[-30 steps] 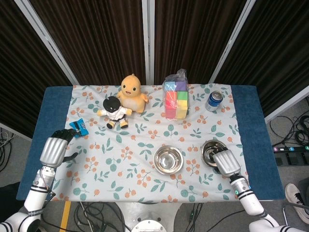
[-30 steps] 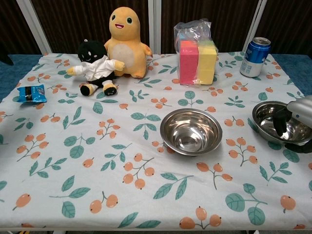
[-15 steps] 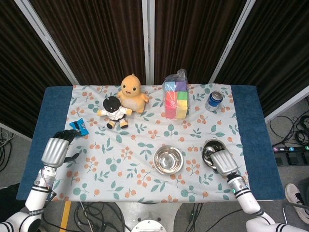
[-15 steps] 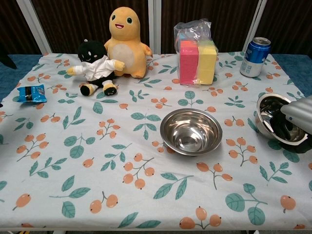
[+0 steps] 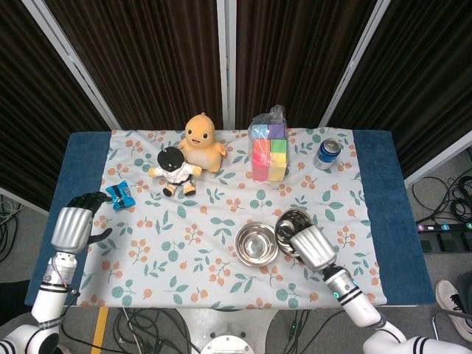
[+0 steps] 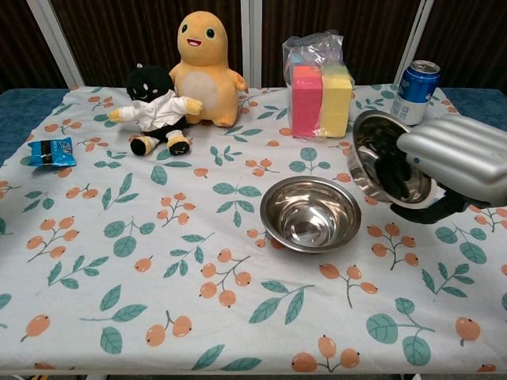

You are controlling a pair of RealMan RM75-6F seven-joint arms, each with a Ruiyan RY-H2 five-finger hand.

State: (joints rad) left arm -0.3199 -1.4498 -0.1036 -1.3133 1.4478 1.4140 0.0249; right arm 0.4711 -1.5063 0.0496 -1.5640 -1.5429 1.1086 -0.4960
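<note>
Steel bowl [image 6: 386, 162] tilted in right hand [image 6: 451, 158], second bowl [image 6: 310, 213] beside

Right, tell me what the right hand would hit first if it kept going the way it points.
Likely the bowl on the table. The right hand grips a tilted steel bowl and points toward the table's middle; that held bowl's rim would probably meet the resting one first, though depth is unclear.
</note>
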